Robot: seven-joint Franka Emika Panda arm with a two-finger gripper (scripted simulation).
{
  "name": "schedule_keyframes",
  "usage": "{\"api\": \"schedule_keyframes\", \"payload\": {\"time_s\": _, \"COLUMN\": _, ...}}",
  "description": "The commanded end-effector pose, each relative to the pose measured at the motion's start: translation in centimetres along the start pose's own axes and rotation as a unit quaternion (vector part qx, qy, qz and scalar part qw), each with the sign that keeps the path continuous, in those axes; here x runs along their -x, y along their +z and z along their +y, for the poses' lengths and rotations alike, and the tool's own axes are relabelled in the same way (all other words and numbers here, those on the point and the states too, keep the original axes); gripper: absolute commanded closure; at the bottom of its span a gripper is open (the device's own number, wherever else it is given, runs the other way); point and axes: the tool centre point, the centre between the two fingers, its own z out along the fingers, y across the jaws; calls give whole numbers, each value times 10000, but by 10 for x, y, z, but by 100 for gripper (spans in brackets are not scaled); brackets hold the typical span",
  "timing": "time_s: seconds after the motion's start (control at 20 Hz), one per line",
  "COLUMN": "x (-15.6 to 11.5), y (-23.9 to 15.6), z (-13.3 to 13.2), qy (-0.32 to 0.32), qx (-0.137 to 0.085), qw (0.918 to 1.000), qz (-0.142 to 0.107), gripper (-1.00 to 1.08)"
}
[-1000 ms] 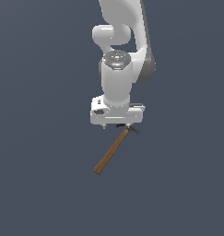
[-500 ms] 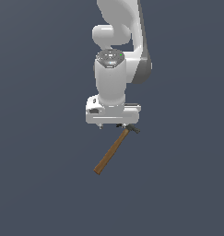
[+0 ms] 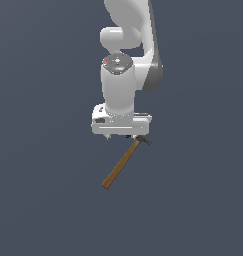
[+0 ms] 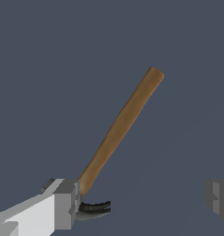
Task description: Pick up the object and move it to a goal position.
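Observation:
The hammer [image 3: 121, 164] has a brown wooden handle and a dark metal head [image 3: 142, 139]. It lies on the plain dark grey floor, slanting down towards the exterior view's left. My gripper [image 3: 124, 136] hangs straight above the head end, pointing down. In the wrist view the gripper [image 4: 141, 205] is open, with its two fingers far apart. The hammer head [image 4: 94, 209] sits right beside one finger [image 4: 62, 209]. The handle [image 4: 120, 129] runs away from that finger. The other finger [image 4: 219, 199] is well clear of the hammer. Nothing is held.
The floor [image 3: 48, 200] is a uniform dark grey surface with no other objects or edges in view. The white arm [image 3: 128, 60] rises above the gripper to the top of the exterior view.
The wrist and hand have shifted slightly towards the exterior view's left and the arm has turned a little. The hammer has not moved.

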Motion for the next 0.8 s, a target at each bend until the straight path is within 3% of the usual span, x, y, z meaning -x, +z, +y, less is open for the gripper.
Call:
{"api": "schedule_keyframes", "payload": {"time_s": 0.0, "x": 0, "y": 4, "z": 0, "qy": 107, "qx": -2, "qw": 9999, "qz": -7, "gripper": -92}}
{"api": "schedule_keyframes", "payload": {"time_s": 0.4, "x": 1, "y": 26, "z": -3, "qy": 766, "qx": -3, "qw": 9971, "qz": -42, "gripper": -92}}
{"api": "schedule_keyframes", "payload": {"time_s": 0.75, "x": 4, "y": 56, "z": -5, "qy": 1670, "qx": 24, "qw": 9859, "qz": -81, "gripper": -92}}
